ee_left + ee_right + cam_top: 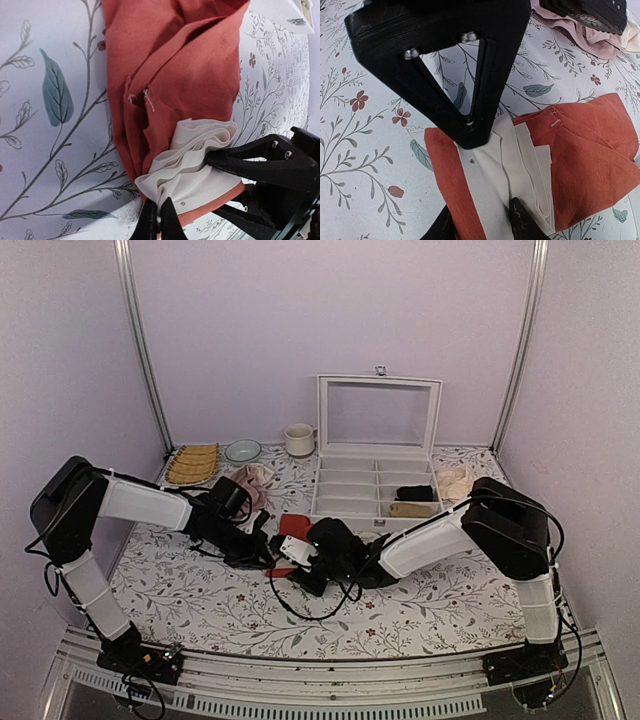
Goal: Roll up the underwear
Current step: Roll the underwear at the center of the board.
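1. While the underwear (292,528) lies folded on the table (200,590), its cream waistband (495,165) is bunched.
2. Left gripper (159,212) pinches the band's edge (fingers nearly together); right gripper (482,220) is closing on the bunch, probably to start rolling.

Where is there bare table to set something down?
Two bare patches of table: front left, between the left arm and the near edge, and front right, between the right arm and that edge. Crowded: the middle, where both arms meet over the underwear, and the back, with mat, bowl, mug, box.
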`<state>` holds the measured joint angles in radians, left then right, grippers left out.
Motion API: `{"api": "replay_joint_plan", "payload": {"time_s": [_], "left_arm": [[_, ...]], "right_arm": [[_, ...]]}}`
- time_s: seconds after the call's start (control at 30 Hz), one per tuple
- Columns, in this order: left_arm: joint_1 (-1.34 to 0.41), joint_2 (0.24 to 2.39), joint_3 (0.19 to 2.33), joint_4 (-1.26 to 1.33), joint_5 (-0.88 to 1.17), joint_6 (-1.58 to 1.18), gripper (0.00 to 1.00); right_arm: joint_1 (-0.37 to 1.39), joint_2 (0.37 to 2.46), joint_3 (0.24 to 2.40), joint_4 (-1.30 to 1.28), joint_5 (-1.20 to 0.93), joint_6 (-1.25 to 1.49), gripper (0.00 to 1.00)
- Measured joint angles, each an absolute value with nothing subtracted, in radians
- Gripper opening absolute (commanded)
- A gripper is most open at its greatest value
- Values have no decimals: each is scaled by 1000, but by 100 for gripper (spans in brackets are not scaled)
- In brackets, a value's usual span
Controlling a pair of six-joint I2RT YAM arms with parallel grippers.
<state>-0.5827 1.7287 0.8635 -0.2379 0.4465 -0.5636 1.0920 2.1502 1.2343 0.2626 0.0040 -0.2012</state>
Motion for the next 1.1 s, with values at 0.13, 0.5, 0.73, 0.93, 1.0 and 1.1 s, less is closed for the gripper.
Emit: {"api": "replay_joint_plan", "payload": {"time_s": [0.13, 0.5, 0.73, 0.93, 1.0, 1.1], "left_arm": [[-583, 1731, 864, -239, 447, -560, 0], [-583, 1736, 885, -258, 441, -558, 25], [-554, 1732, 904, -268, 437, -569, 34], [-515, 1723, 904, -265, 437, -576, 35], [-511, 1721, 904, -262, 437, -578, 36], [-505, 1717, 903, -249, 437, -581, 36]], "right_arm": [[1092, 2150, 1234, 265, 2, -195, 15], [1092, 2150, 1229, 282, -17, -173, 0], [1066, 2150, 1208, 315, -89, -109, 0], [1017, 2149, 1201, 319, -230, -14, 0], [995, 2149, 1203, 308, -294, 23, 0], [965, 2150, 1215, 274, -379, 70, 0]]}}
